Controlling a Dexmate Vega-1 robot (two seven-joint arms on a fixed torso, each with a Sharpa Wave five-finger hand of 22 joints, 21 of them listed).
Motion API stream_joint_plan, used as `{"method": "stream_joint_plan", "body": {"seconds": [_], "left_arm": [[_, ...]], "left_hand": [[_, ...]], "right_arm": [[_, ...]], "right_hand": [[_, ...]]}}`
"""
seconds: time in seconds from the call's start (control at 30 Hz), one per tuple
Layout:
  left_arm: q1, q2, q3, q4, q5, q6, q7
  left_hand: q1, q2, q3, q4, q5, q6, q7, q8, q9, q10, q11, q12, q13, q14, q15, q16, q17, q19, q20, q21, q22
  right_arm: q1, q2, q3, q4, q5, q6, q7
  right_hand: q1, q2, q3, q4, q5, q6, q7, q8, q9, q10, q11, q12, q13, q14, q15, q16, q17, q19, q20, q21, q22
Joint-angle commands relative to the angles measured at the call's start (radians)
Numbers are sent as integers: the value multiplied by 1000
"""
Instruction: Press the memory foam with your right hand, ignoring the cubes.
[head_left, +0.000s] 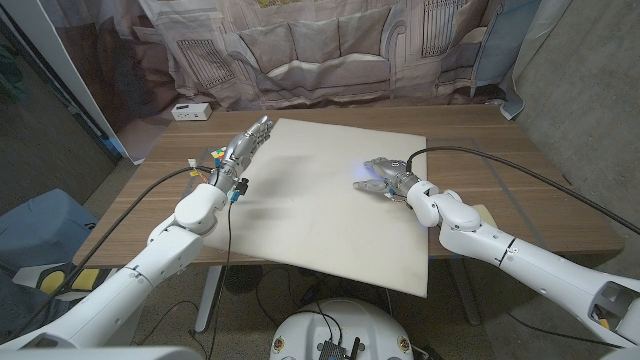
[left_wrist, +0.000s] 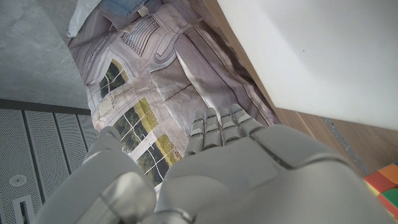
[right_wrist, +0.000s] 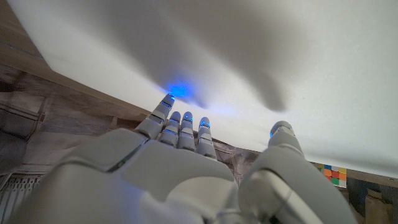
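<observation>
Your right hand (head_left: 385, 179) is hovering over, or just meeting, the memory foam (head_left: 300, 200), its fingers spread a little apart with nothing held between them and its fingertips (right_wrist: 168, 99) glowing blue; a blue patch is showing on the foam under them, but you cannot tell from these frames whether the tips are already sinking in or only skimming the surface. The foam, a broad pale slab, is lying across the middle of the wooden table (head_left: 510, 180), and the hand is sitting over its three o'clock side, just inside the right edge. The main risk from here: a push landing this close to the edge could tilt or slide the slab rather than compress it, and fingertips alone, without the palm coming down, would likely leave only a shallow dent. Out at ten o'clock from the foam's centre, your left hand (head_left: 245, 145) is standing at the slab's left edge, fingers straight and close together, gripping nothing. Just beside it, at nine o'clock on the bare wood, the coloured cubes (head_left: 214, 159) are lying; a drift of that arm could knock them, though the task is asking you to leave them alone. A small white box (head_left: 190, 111) is resting at the table's far left corner.
</observation>
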Motion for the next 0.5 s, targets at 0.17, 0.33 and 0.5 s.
{"method": "stream_joint_plan", "body": {"seconds": [0.17,0.33,0.5], "left_arm": [[6,2,1,-15,5,11,6],[9,0,1,-18,7,11,11],[15,-1,0,-21,6,11,15]], "left_hand": [[1,6,1,-6,-4,13,-1,-1,5,8,-1,0,1,7,0,-3,1,-9,3,0,4],[1,7,1,-6,-4,14,0,-1,5,9,-1,0,1,7,0,-3,1,-9,3,0,4],[1,7,1,-7,-4,14,-1,-2,5,9,0,-1,1,7,0,-3,1,-9,3,0,4]], "right_arm": [[5,0,-10,18,21,-10,13],[5,-5,-14,18,25,-16,23],[5,-8,-18,19,28,-21,31]], "right_hand": [[1,5,0,-1,0,4,3,4,2,1,6,4,2,4,1,3,3,5,-4,-4,2],[3,7,2,-2,0,3,3,4,2,-1,7,3,2,4,1,3,3,7,-5,-4,2],[5,8,3,-3,0,3,4,5,2,-5,9,2,2,7,2,4,2,11,-4,-4,2]]}}
